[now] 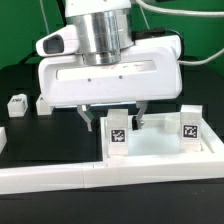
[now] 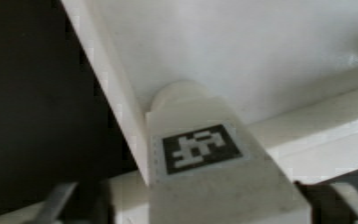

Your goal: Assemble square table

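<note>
The claw (image 1: 116, 121) hangs released astride an upright tagged white leg (image 1: 117, 137) at the edge of the slab (image 1: 158, 150) directly below, its pads clear on both sides. Closing off-centre could tip the leg or jam it crooked. The slab, white and raised-rimmed, lies on the dark worktop (image 1: 30, 135).

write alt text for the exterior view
The white gripper hangs low over the square tabletop, jaws open either side of an upright tagged leg. A second tagged leg stands at the exterior view's right, a loose leg lies on the black table at its left, and a white border wall runs along the front.
</note>
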You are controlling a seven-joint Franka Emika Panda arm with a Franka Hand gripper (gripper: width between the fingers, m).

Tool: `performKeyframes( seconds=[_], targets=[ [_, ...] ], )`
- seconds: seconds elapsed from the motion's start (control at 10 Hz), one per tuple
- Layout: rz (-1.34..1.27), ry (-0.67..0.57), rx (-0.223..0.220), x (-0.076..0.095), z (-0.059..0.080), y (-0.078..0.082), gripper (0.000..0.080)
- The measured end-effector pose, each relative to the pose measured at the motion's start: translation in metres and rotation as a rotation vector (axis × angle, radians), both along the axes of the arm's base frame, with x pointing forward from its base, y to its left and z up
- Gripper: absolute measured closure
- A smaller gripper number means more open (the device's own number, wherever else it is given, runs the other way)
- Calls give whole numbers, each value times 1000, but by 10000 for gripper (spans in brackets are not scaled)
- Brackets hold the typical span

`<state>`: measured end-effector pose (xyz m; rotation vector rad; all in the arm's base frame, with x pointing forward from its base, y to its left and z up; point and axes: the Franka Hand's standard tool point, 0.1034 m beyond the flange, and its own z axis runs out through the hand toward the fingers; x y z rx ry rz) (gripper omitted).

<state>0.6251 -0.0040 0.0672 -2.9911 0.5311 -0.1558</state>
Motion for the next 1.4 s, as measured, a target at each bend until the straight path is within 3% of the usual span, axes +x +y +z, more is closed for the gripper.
performKeyframes(
  seconds=[0.1, 0.2, 0.4, 0.8, 1.0, 1.3, 1.4],
  targets=[
    [-75, 6, 9, 0, 0, 0, 453],
    [-141, 12, 17, 0, 0, 0, 511],
    [-356, 40, 51, 0, -1, 1, 511],
    [-1008, 285, 203, 5, 2, -3, 511],
    [-1217, 328, 206, 4, 0, -5, 509],
    [-1188, 321, 198, 2, -2, -5, 508],
    [-985, 266, 177, 0, -4, -3, 343]
  ],
)
